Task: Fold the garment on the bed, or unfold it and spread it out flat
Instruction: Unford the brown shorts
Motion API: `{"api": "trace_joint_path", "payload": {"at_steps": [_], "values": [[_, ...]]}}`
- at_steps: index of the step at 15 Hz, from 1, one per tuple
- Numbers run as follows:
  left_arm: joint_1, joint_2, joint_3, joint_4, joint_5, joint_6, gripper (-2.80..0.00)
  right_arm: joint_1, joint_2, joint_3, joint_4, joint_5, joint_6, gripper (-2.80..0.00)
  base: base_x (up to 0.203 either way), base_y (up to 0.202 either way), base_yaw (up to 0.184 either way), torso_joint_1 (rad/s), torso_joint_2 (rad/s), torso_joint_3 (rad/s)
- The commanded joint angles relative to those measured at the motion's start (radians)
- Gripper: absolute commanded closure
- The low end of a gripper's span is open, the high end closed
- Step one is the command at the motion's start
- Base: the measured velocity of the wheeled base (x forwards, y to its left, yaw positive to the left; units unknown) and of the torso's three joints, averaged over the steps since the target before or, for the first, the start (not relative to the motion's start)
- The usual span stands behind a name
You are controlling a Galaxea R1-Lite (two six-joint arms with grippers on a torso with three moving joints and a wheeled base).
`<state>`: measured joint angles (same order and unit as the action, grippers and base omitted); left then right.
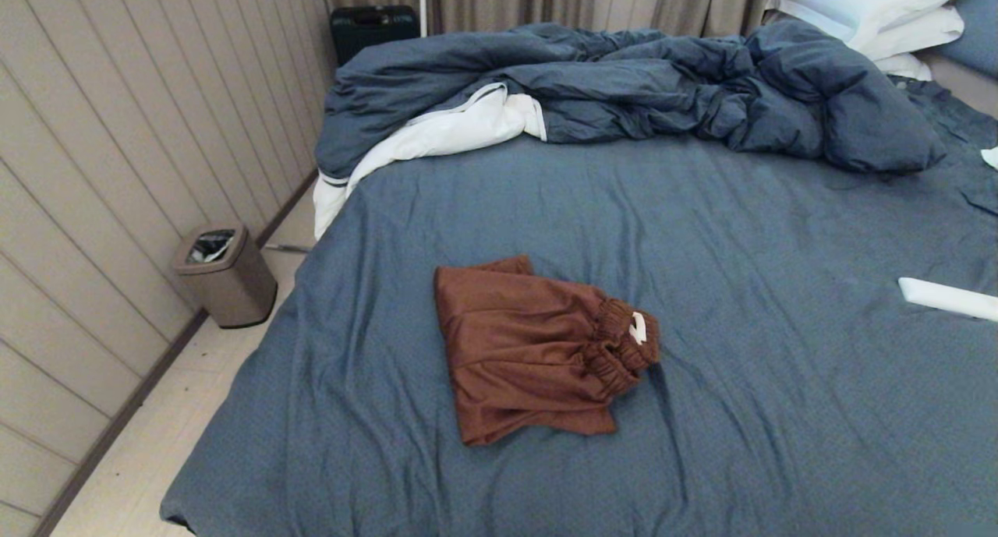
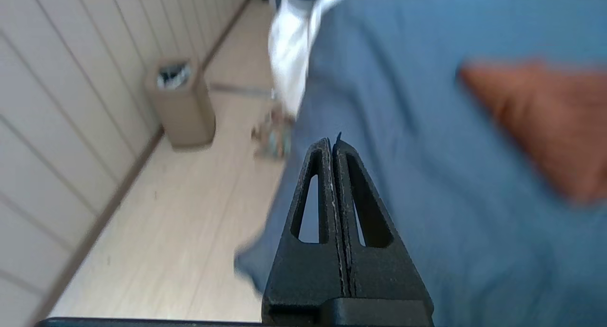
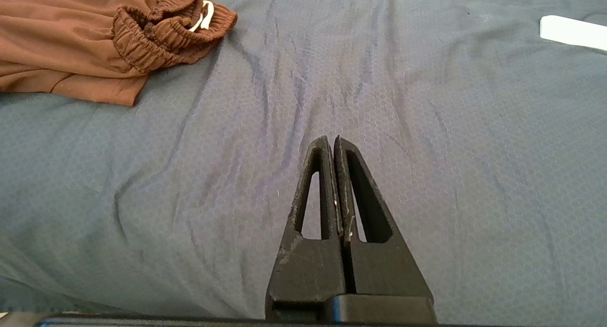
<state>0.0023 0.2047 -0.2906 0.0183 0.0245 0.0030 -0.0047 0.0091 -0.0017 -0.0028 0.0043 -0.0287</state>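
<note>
shorts [image 1: 530, 350] lie on the bed [image 1: 780, 412], folded over into a rough rectangle, near the middle of the sheet and closer to the foot-left side in head view. waistband [image 1: 620, 342] is bunched at the right end, a bit of white drawstring [image 1: 638, 326] showing on it. legs are folded back under, a hem end showing near the waistband. fabric has soft pleats, not flat. nothing is touching them.

my left gripper [image 2: 333, 142] hangs above the left edge of the bed, part over sheet, part over floor. jaws fully closed, tips pressed together, nothing held. shorts show as a blurred rust patch off to one side in that wrist view, well apart from my tips.

my right gripper [image 3: 332, 139] hovers over bare wrinkled sheet, jaws also closed tight, empty. shorts' waistband end is in that view too, well clear of my tips. neither arm shows in the head view.

around that: a rumpled blue duvet [image 1: 663, 93] with white lining is heaped across the far half of the bed, white pillows [image 1: 881, 15] at the far right corner. a flat white object [image 1: 947, 297] lies on the sheet at the right edge. on the floor by the left wall stands a small bin [image 1: 226, 276]; a dark case [image 1: 373, 26] sits at the far wall by the curtains.
</note>
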Motion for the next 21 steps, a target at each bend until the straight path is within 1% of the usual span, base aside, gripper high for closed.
{"api": "trace_joint_path", "payload": {"at_steps": [1, 3, 4, 5, 6, 7, 8, 9, 11, 12, 14, 16, 17, 18, 19, 21], "values": [[0.001, 0.315, -0.224, -0.001, -0.004, -0.01, 0.0, 0.0, 0.003, -0.001, 0.001, 0.0, 0.001, 0.0, 0.0, 0.0, 0.0, 0.0, 0.0, 0.0], [-0.004, 0.549, -0.396, 0.003, -0.034, -0.018, 0.0, 0.0, 0.003, -0.002, 0.006, 0.0, 0.001, 0.0, 0.0, 0.0, 0.0, 0.0, 0.0, 0.0], [-0.018, 0.655, -0.466, 0.006, -0.046, -0.024, 0.0, 0.0, 0.003, -0.004, 0.007, 0.0, 0.001, 0.0, 0.0, 0.0, 0.0, 0.0, 0.0, 0.0], [-0.05, 0.774, -0.551, 0.014, -0.054, -0.044, 0.0, 0.0, 0.003, -0.006, 0.01, 0.002, 0.001, 0.0, 0.0, 0.0, 0.0, 0.0, 0.0, 0.0], [-0.101, 0.884, -0.652, 0.045, -0.055, -0.078, 0.0, 0.0, 0.009, -0.006, 0.018, 0.002, 0.001, 0.0, 0.0, 0.0, 0.0, 0.0, 0.0, 0.0], [-0.174, 0.972, -0.774, 0.107, -0.052, -0.118, 0.0, 0.0, 0.011, -0.006, 0.021, 0.0, 0.001, 0.0, 0.0, 0.0, 0.0, 0.0, 0.0, 0.0], [-0.267, 1.065, -0.9, 0.194, -0.052, -0.169, 0.0, 0.0, 0.012, -0.011, 0.023, 0.0, 0.001, 0.0, 0.0, 0.0, 0.0, 0.0, 0.0, 0.0], [-0.356, 1.155, -0.993, 0.259, -0.056, -0.219, 0.0, 0.0, 0.012, -0.011, 0.024, 0.0, 0.001, 0.0, 0.0, 0.0, 0.0, 0.0, 0.0, 0.0], [-0.481, 1.324, -1.101, 0.33, -0.065, -0.293, 0.0, 0.0, 0.012, -0.011, 0.026, 0.0, 0.001, 0.0, 0.0, 0.0, 0.0, 0.0, 0.0, 0.0], [-0.525, 1.406, -1.136, 0.347, -0.067, -0.322, 0.0, 0.0, 0.012, -0.011, 0.026, 0.0, 0.001, 0.0, 0.0, 0.0, 0.0, 0.0, 0.0, 0.0], [-0.583, 1.562, -1.206, 0.349, -0.079, -0.362, 0.0, 0.0, 0.012, -0.011, 0.026, -0.003, 0.001, 0.0, 0.0, 0.0, 0.0, 0.0, 0.0, 0.0], [-0.644, 1.689, -1.301, 0.329, -0.103, -0.41, 0.0, 0.0, 0.011, -0.011, 0.024, -0.003, 0.001, 0.0, 0.0, 0.0, 0.0, 0.0, 0.0, 0.0], [-0.687, 1.742, -1.352, 0.315, -0.113, -0.429, 0.0, 0.0, 0.011, -0.011, 0.024, -0.003, 0.001, 0.0, 0.0, 0.0, 0.0, 0.0, 0.0, 0.0], [-0.723, 1.783, -1.388, 0.305, -0.119, -0.438, -2.24, 0.0, 0.011, -0.011, 0.024, -0.003, 0.001, 0.0, 0.0, 0.0, 0.0, 0.0, 0.0, 0.0], [-0.752, 1.818, -1.422, 0.3, -0.118, -0.443, -2.8, 0.0, 0.011, -0.011, 0.024, -0.001, 0.001, 0.0, 0.0, 0.0, 0.0, 0.0, 0.0, 0.0], [-0.791, 1.894, -1.499, 0.296, -0.111, -0.464, -2.8, 0.0, 0.011, -0.011, 0.024, 0.0, 0.001, 0.0, 0.0, 0.0, 0.0, 0.0, 0.0, 0.0]]}}
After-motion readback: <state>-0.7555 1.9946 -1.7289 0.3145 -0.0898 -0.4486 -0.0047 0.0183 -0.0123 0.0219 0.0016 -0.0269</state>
